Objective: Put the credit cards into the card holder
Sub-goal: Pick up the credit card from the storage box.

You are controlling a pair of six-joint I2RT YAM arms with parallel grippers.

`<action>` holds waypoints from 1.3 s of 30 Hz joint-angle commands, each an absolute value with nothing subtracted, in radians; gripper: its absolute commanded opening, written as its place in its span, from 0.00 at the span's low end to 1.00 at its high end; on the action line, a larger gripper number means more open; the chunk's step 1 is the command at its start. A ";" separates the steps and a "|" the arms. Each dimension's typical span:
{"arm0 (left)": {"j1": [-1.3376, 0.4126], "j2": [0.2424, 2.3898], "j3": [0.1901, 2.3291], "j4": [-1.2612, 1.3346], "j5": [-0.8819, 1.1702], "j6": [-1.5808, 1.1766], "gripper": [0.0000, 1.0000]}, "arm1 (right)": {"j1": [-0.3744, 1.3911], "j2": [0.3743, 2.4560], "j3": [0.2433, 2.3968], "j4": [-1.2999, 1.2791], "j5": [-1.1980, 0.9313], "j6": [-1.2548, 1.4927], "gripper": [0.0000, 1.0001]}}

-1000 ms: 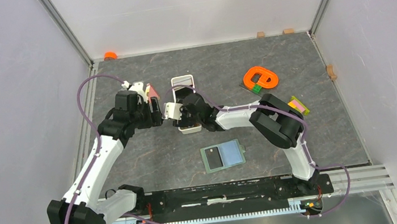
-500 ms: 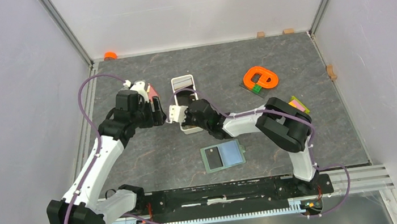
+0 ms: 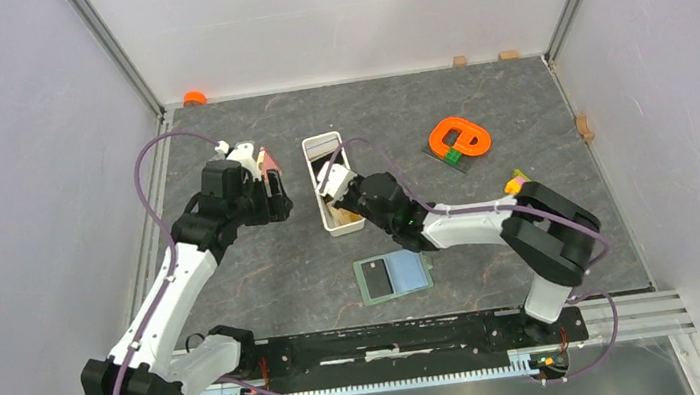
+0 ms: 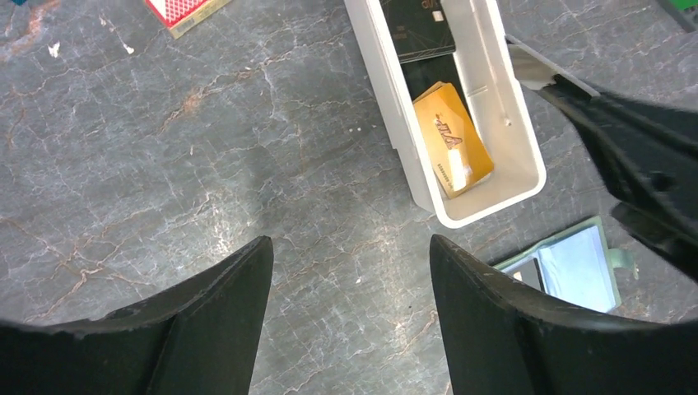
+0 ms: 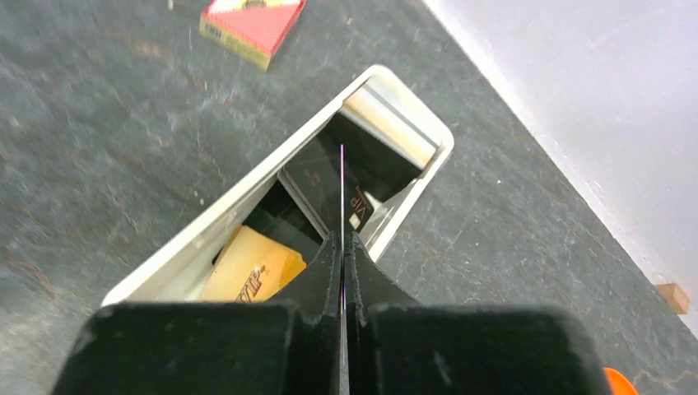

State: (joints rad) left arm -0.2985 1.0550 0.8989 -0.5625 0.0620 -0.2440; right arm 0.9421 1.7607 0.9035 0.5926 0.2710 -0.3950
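Note:
The white tray holds credit cards: a tan-orange one at its near end and black ones further back. My right gripper hangs over the tray, shut on a thin card seen edge-on. The card holder lies open on the table nearer the bases, pale blue inside, with a dark card in its left half. My left gripper hovers open left of the tray, holding nothing.
A red card box lies beside the left gripper. An orange ring-shaped object sits at the back right, a small coloured item by the right elbow, an orange cap in the back left corner.
My right gripper has shut on a card in the tray and lifted, its elbow swinging rightward. The left arm has barely moved.

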 commanded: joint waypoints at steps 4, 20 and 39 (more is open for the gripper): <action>-0.304 0.981 0.871 -0.456 0.204 -0.188 0.74 | 0.924 1.527 0.851 0.600 0.235 -0.157 0.00; -0.568 0.855 0.569 0.218 0.650 -0.599 0.74 | 0.764 1.004 0.442 0.574 -0.380 0.357 0.00; -0.742 0.971 0.485 0.423 0.649 -0.696 0.31 | 0.759 0.902 0.320 0.763 -0.561 0.568 0.00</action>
